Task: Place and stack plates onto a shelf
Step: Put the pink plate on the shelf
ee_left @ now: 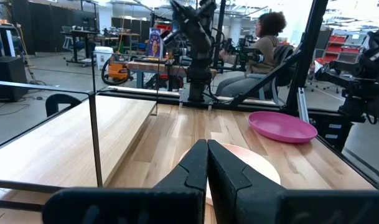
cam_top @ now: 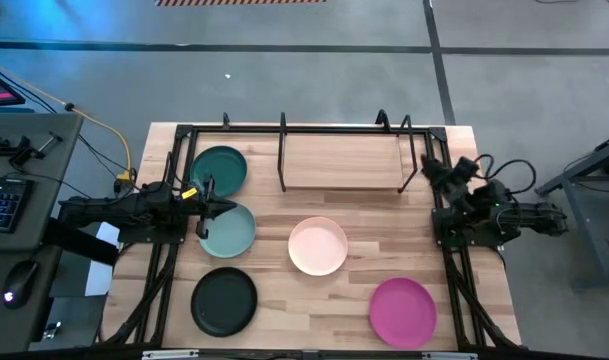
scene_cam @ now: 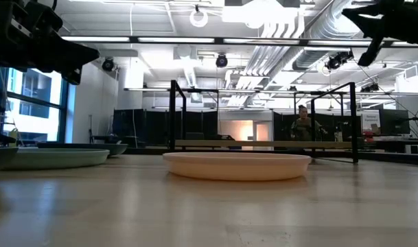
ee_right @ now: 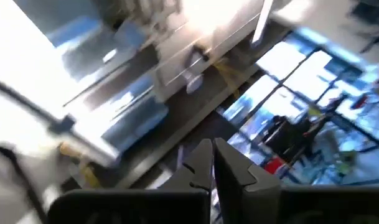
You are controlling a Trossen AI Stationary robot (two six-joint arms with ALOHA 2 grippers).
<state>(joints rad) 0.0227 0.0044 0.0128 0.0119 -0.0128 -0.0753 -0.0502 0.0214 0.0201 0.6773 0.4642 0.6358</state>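
Left gripper [ee_left: 207, 163]: jaws pressed fully together, nothing between them. In the high view it sits at the table's left side, over the gap between the dark teal plate [cam_top: 219, 168] and the pale sage green plate [cam_top: 229, 230], tip pointing toward the table's middle. It appears raised above the plates, not touching either.

Right gripper [ee_right: 213, 163]: jaws also closed tight, empty. That arm is moving at the right edge of the table, beside the shelf's right end, with its wrist camera aimed up at the ceiling.

Progress: judged as not started. The shelf [cam_top: 342, 162] board is bare, no plate on it. All five plates lie flat on the tabletop [cam_top: 464, 280]: teal at back left just beside the shelf's left end, sage in front of it, black plate [cam_top: 224, 301] at front left, cream-pink plate [cam_top: 318, 245] mid-table in front of the shelf, magenta plate [cam_top: 402, 311] at front right. All five placements are left, plus stacking.

Clearance: plates are mostly apart, but teal and sage nearly touch. Thin black upright rods [cam_top: 283, 150] stand along the shelf, so plates likely have to go in between them. The front of the board looks open. Mid-table has open room; black frame rails run along both sides. A person sits in the room beyond the table.
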